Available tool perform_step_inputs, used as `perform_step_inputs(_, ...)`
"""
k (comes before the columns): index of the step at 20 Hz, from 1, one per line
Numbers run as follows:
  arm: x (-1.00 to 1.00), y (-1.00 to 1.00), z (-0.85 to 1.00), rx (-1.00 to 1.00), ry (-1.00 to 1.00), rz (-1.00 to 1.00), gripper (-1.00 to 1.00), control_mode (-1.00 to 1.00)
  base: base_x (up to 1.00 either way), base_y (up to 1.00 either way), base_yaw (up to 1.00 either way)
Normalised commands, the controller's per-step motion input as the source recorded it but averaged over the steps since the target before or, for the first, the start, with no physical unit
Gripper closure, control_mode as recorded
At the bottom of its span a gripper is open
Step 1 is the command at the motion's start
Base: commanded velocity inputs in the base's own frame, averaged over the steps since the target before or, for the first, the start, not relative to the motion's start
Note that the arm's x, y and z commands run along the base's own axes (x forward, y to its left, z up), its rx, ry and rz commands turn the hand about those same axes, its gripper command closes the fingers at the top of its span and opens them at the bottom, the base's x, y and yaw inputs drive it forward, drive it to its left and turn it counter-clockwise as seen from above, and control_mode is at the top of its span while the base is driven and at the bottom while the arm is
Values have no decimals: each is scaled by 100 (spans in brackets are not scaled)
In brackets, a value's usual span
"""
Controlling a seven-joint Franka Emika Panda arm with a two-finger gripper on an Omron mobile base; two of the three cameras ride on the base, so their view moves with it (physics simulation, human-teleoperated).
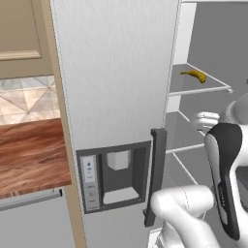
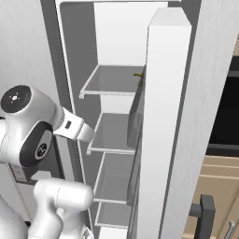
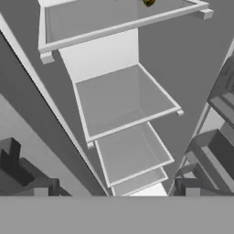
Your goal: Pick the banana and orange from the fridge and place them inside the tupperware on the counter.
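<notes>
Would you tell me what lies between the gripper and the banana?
Nothing: in the hand view, open fridge space separates the gripper from the banana on the top shelf.

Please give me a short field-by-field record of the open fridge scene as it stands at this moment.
fridge: tall light-grey brushed-metal fridge, door open, white-grey shelves showing
banana: small curved yellow banana lying on the top shelf
orange: cannot be made out
counter: reddish-brown wood-grain counter, left of the fridge
gripper: two dark-fingered gripper open, empty, aimed at the lower shelves, below the banana
task progress: banana not picked yet
</notes>
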Motion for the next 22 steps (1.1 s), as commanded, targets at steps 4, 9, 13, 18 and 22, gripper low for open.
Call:
perform_step_inputs(4, 44, -24, 48, -3, -1, 0, -100, -100, 0, 0, 0)
perform_step_inputs(9, 53, -34, 40, 0, 0, 0, -100, -100, 0, 0, 0)
perform_step_inputs(13, 49, -35, 18, 0, 0, 0, -100, -100, 0, 0, 0)
perform_step_inputs(18, 53, -25, 2, 0, 0, 0, -100, -100, 0, 0, 0)
perform_step_inputs(22, 54, -16, 0, 0, 0, 0, -100, -100, 0, 0, 0)
